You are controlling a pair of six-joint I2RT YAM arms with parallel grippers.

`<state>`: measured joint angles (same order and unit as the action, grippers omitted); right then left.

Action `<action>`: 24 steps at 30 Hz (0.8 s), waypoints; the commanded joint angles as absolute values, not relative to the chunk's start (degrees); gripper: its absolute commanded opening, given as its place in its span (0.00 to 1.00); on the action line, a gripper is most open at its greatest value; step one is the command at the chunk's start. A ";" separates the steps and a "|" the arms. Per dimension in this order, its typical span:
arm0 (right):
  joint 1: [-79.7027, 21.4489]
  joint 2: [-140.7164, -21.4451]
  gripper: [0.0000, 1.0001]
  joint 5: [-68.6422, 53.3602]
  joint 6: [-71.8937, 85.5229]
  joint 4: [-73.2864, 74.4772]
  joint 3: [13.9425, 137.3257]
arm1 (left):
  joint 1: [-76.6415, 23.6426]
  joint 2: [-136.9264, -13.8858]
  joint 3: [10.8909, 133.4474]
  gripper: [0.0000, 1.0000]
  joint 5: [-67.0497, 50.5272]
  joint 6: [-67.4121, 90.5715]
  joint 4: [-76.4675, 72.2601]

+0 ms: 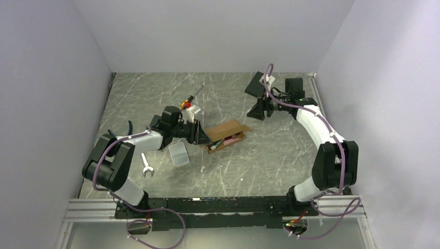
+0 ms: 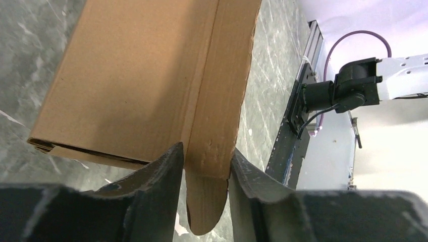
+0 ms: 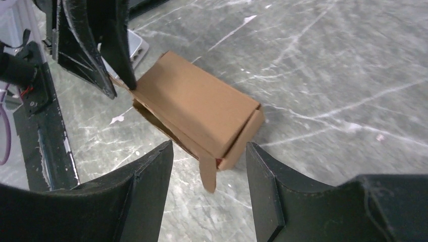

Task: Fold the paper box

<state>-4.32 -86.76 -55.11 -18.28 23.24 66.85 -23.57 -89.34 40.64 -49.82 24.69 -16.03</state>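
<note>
Black moulded fingers [image 2: 151, 186] of the left gripper [image 2: 206, 149] fill the bottom of the left wrist view. They stand parted, with a narrow creased side band and a rounded tab of the tan-brown cardboard paper box [image 2: 131, 75] showing in the gap; nothing is clamped. The right wrist camera sees these fingers from the other side: one tip sits at the box's far corner, the other just off it, over the table. The right gripper [image 3: 209, 146] hangs above with its fingers spread wide, holding nothing, and the box is framed between them well below.

Only the overhead view places it all. The box lies near the middle of the grey marbled table [image 1: 259, 166], with the left gripper at its left end and the right gripper raised and apart beyond its right end. That view also shows the lid not fully down and something pinkish-red along the open near side. The right wrist camera catches only a red sliver of this by the hanging tab. A small grey rectangular tin [image 1: 179, 154] lies just beside the left gripper, a silver open-ended wrench [image 1: 147, 166] lies nearer the left arm's base, and a screwdriver with a yellow and black handle [image 1: 191, 99] lies further back.
</note>
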 commanded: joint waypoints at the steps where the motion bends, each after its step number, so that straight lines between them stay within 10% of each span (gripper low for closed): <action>1: -9.25 -87.24 0.58 -51.27 -18.61 22.07 66.45 | -24.41 -89.65 42.95 0.46 -49.56 24.33 -12.33; 16: -22.03 -99.55 0.05 -36.38 -20.10 27.88 69.83 | -25.77 -88.06 42.54 0.69 -49.52 28.90 -13.15; 24: -22.86 -103.68 0.02 -30.21 -20.68 29.44 70.89 | -25.67 -77.58 38.04 0.70 -39.08 31.74 -15.39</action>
<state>-22.94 -102.54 -35.75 -18.76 28.34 68.62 -25.58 -84.82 40.14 -45.87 29.80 -12.99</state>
